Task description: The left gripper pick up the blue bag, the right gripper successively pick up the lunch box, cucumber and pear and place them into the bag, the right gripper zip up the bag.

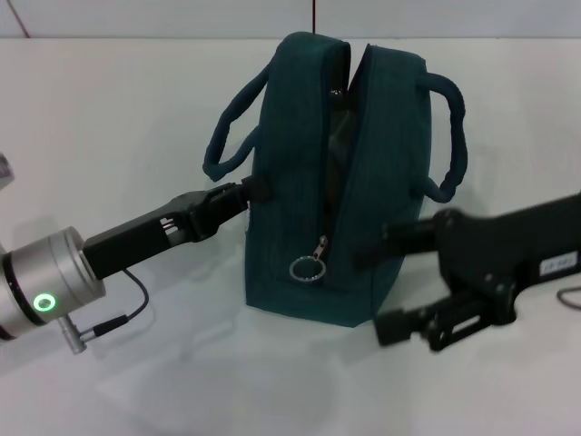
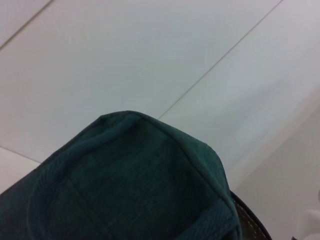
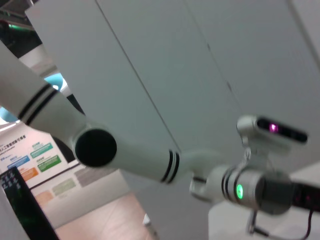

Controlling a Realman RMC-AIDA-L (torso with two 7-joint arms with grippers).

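The blue bag (image 1: pixel 300 182) stands upright on the white table (image 1: pixel 109 109), with a loop handle on each side. Its zipper gapes from the top down to the slider, and the metal ring pull (image 1: pixel 309 269) hangs low on the near end. My left gripper (image 1: pixel 255 191) is shut on the bag's left side by the handle base. The bag's fabric (image 2: pixel 130 190) fills the lower left wrist view. My right gripper (image 1: pixel 377 286) is open at the bag's lower right corner, its upper finger (image 1: pixel 390 241) in front of the bag. Lunch box, cucumber and pear are out of view.
A thin black cable (image 1: pixel 127 313) loops beside my left wrist. Another cable (image 1: pixel 572 297) hangs from my right wrist. The right wrist view looks upward at my left arm (image 3: pixel 125 150) and its wrist camera (image 3: pixel 272 131).
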